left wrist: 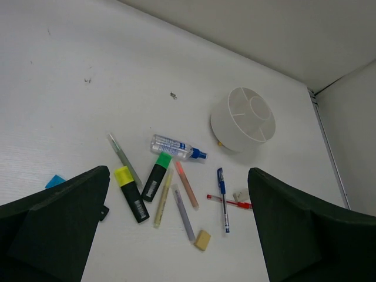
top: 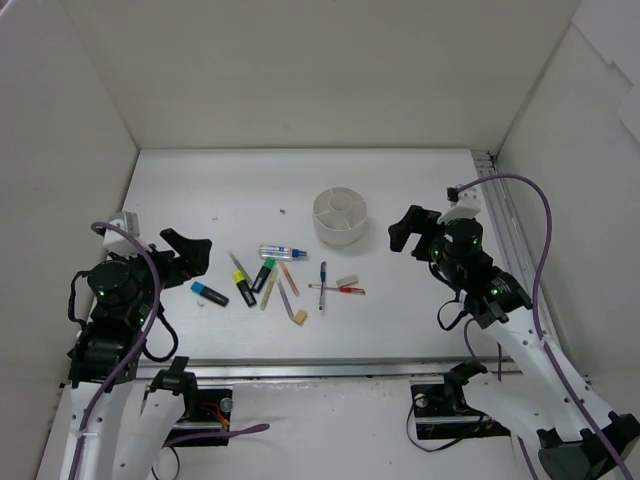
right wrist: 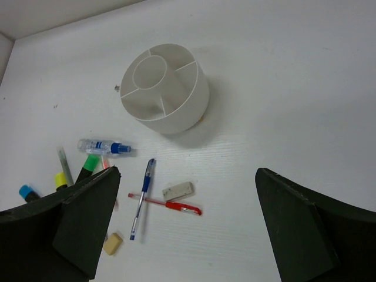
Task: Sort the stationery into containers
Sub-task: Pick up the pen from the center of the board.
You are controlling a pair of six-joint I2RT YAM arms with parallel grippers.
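White plastic, low and round, the tub (top: 340,217) stands toward the twelve o'clock side of the table (top: 400,322). My right wrist view shows nothing in its centre well or outer compartments. All the stationery lies loose on the tabletop at about seven o'clock from it, so I judge that nothing is sorted yet.

My left gripper (top: 190,250) hangs at the nine o'clock end of the spread, its fingers (left wrist: 59,229) spread wide and pinching nothing. My right gripper (top: 408,232) hangs at three o'clock of the tub, its fingers (right wrist: 311,235) equally wide and empty. I take it both are held high and apart so each wrist camera sees the whole scatter before I choose.

Nearest my left is the blue-capped highlighter (top: 209,293), lying alone. Toward three o'clock from it come the yellow-capped highlighter (top: 243,287) and the green-capped highlighter (top: 264,274), with the wooden stick (left wrist: 163,200) just beside the green one and the clear tube (top: 282,251) at twelve o'clock of them. The blue pen (top: 322,285) and red pen (top: 340,290) cross each other at six o'clock of the tub. One eraser (top: 347,281) sits just beside the crossing, and a second eraser (top: 300,316) lies at the pile's six o'clock edge.

The lone highlighter looks the easiest first pick for my left. The crossed pens suit my right, though lifting one may drag the other.
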